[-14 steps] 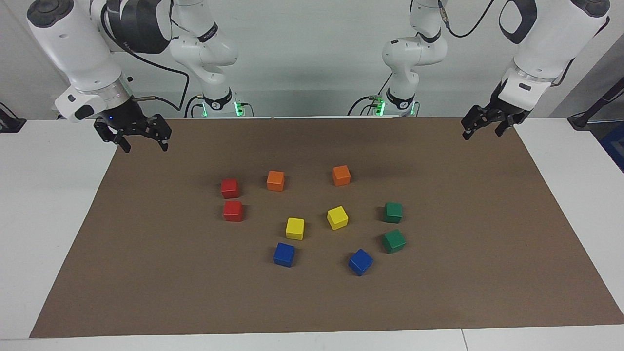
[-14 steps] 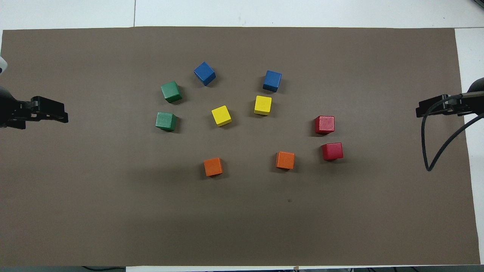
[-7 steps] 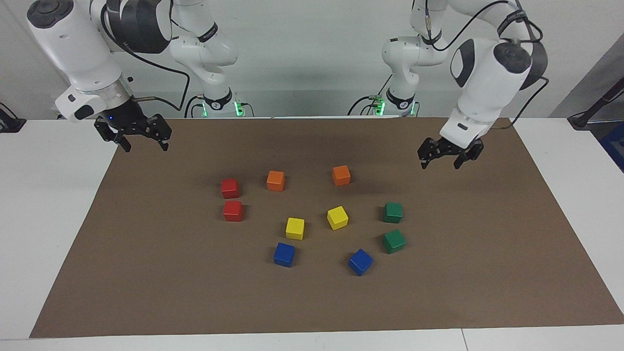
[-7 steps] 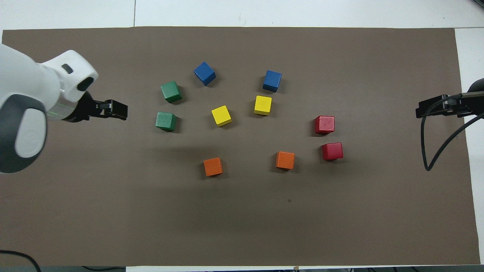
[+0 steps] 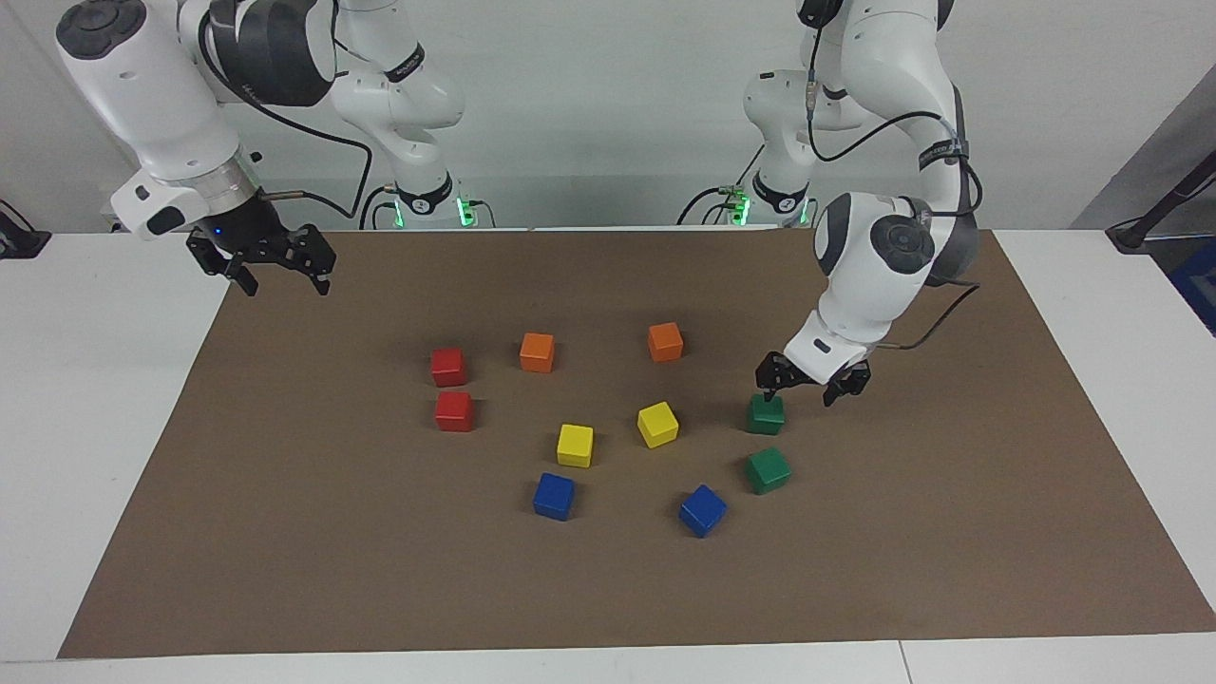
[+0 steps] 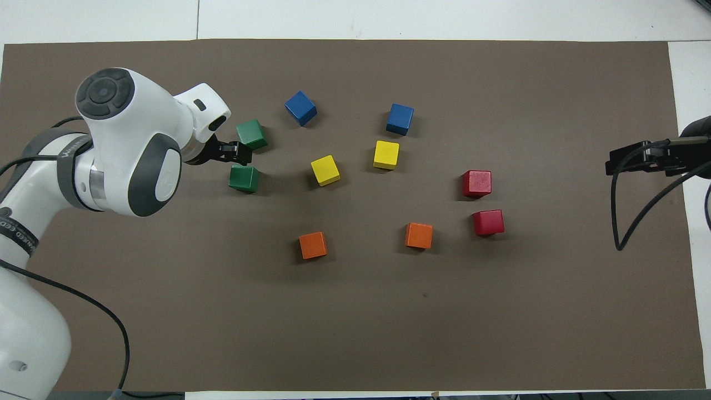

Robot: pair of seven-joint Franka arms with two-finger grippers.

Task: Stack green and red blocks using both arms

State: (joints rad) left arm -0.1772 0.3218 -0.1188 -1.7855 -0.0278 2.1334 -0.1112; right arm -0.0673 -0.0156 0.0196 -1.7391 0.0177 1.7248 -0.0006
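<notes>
Two green blocks lie toward the left arm's end of the mat: one nearer the robots (image 5: 765, 414) (image 6: 243, 178), one farther (image 5: 768, 470) (image 6: 251, 135). Two red blocks (image 5: 447, 367) (image 5: 454, 411) lie toward the right arm's end; they also show in the overhead view (image 6: 488, 222) (image 6: 476, 184). My left gripper (image 5: 803, 389) (image 6: 238, 153) is open and low, just above the nearer green block and offset toward the left arm's end, holding nothing. My right gripper (image 5: 277, 274) (image 6: 633, 158) is open and empty, waiting over the mat's edge.
A brown mat (image 5: 285, 522) covers the table. Between the red and green blocks lie two orange blocks (image 5: 537, 351) (image 5: 665, 341), two yellow blocks (image 5: 575, 445) (image 5: 657, 424) and two blue blocks (image 5: 554, 495) (image 5: 702, 510), all single.
My left arm has swung in from the mat's edge and come down to the nearer green block. The right arm has barely moved. No block has moved.
</notes>
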